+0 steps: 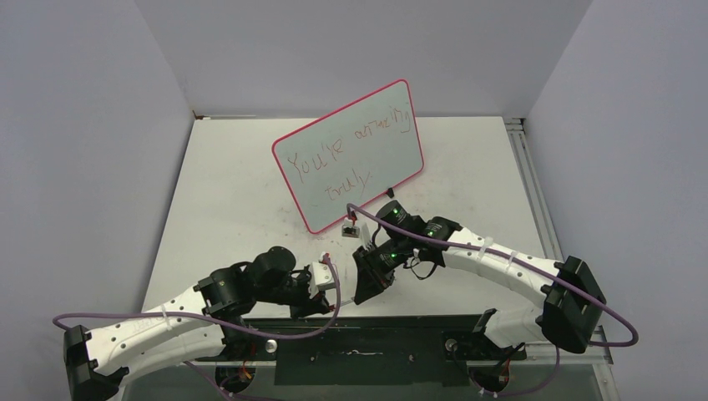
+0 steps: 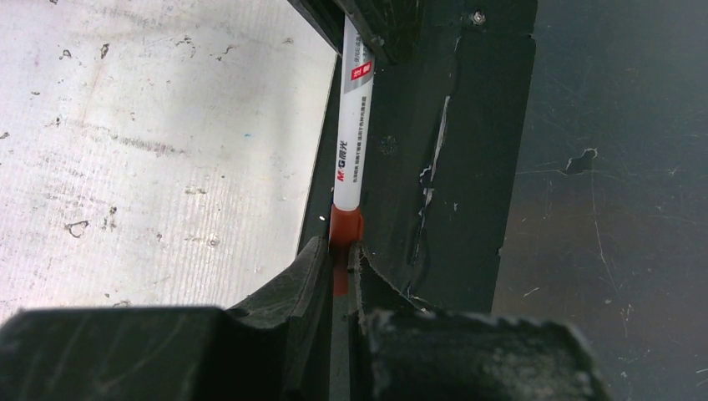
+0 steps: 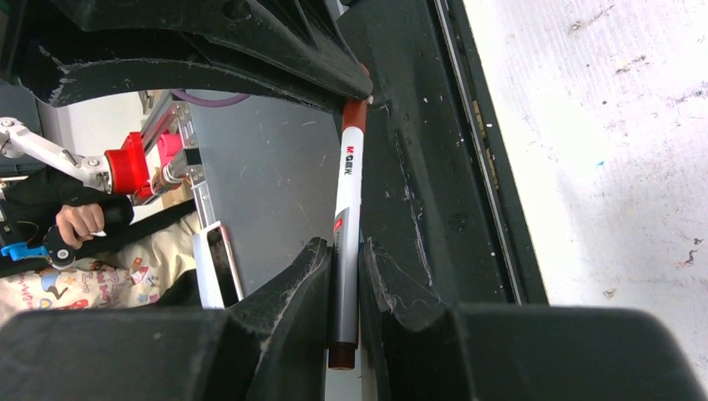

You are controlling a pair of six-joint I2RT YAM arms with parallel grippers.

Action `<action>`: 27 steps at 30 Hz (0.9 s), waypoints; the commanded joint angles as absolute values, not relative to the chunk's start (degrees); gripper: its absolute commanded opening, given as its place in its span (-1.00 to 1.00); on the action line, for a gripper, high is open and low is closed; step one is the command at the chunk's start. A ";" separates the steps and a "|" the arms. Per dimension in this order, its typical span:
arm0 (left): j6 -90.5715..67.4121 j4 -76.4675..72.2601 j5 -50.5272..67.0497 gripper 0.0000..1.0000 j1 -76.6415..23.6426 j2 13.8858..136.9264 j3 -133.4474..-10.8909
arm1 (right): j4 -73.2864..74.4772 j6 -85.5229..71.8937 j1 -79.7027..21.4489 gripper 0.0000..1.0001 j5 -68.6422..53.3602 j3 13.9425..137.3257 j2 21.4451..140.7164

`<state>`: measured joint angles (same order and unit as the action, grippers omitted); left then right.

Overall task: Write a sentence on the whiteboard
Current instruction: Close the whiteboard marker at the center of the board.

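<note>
The whiteboard (image 1: 392,163), pink-rimmed, stands tilted at the back of the table. On it is the sentence (image 1: 346,146) in thin reddish-brown handwriting, two lines. Both arms meet low over the table's front edge. My left gripper (image 2: 342,246) is shut on the marker's red cap (image 2: 346,227). The white marker barrel (image 2: 351,142) runs away from it. My right gripper (image 3: 344,251) is shut on the grey rear part of the marker (image 3: 346,184). The cap (image 3: 354,114) at its far end disappears between the left fingers. From above, the left gripper (image 1: 332,288) and right gripper (image 1: 363,288) nearly touch.
A black metal strip (image 1: 367,326) runs along the near edge under both grippers. The scuffed white table (image 1: 225,209) stretches up to the board. A rail (image 1: 526,167) lines the right side. A person's hand on a controller (image 3: 75,221) and a phone (image 3: 219,259) show beyond the edge.
</note>
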<state>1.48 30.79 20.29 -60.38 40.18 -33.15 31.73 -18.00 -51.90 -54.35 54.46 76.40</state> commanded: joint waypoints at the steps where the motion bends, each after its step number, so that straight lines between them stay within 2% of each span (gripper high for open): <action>1: 0.92 9.76 18.80 -1.00 -59.27 38.94 -36.11 | 24.25 -19.37 -55.40 -0.89 -59.50 54.09 77.86; 19: 0.35 8.96 19.70 -1.00 -58.89 38.54 -35.82 | 22.33 -20.77 -55.96 -0.89 -58.15 53.77 78.08; 24: 0.35 10.82 16.28 -1.00 -58.37 38.99 -36.27 | 22.60 -19.75 -55.70 -0.89 -54.82 54.16 76.70; 25: 0.35 11.35 15.02 -0.91 -58.02 39.10 -36.52 | 22.67 -19.48 -55.35 -0.89 -53.65 54.33 76.22; 27: 0.35 12.69 12.66 -0.57 -56.86 38.88 -36.92 | 23.41 -18.61 -53.66 -0.89 -52.13 54.75 75.56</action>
